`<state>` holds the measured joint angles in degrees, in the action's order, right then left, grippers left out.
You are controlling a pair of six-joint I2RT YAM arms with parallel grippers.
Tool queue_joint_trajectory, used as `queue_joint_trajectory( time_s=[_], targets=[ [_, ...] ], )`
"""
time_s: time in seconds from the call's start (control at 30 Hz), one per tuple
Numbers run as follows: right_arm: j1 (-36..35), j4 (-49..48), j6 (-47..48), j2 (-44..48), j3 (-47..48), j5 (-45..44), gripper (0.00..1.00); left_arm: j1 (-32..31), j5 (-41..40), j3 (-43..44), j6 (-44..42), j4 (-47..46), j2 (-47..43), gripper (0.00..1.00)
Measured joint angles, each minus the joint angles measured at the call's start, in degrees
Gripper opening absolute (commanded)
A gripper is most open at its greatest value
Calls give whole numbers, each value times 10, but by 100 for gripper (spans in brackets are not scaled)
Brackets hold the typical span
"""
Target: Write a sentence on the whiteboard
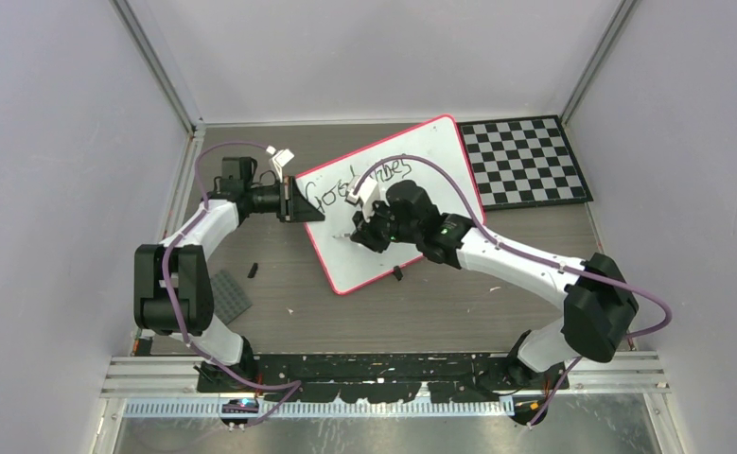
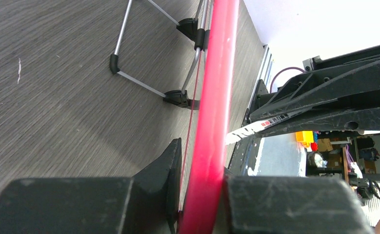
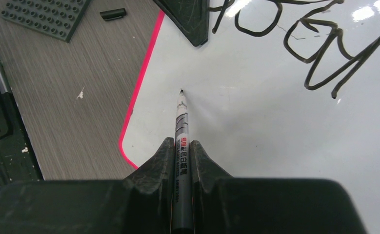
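The whiteboard [image 1: 440,161] with its red-pink rim lies tilted on the table, with black handwriting [image 1: 364,182] reading roughly "Good vibes" along its top. My left gripper [image 1: 300,200] is shut on the board's left rim [image 2: 212,122]. My right gripper [image 1: 362,235] is shut on a grey marker [image 3: 182,126], tip down just above or at the white surface [image 3: 275,136] near the lower-left corner, below the writing [image 3: 324,53]. I cannot tell whether the tip touches.
A black-and-white checkerboard mat [image 1: 525,161] lies at the back right. A dark grey studded plate [image 1: 232,295] and a small black cap [image 1: 252,270] lie left of the board; both show in the right wrist view, plate [image 3: 46,14] and cap [image 3: 112,14]. The board's wire stand [image 2: 149,58] shows underneath.
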<state>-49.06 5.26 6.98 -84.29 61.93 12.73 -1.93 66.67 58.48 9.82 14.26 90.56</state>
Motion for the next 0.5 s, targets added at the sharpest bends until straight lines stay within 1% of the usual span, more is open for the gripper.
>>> queue_joint_trajectory(
  time_s=[0.23,0.5],
  targets=[
    [0,0,2,-5,5,-22,0,0,0,2,0,2,1,0],
    [-5,-1,2,-21,23,-24,0,0,2,3,-3,2,3,0]
  ],
)
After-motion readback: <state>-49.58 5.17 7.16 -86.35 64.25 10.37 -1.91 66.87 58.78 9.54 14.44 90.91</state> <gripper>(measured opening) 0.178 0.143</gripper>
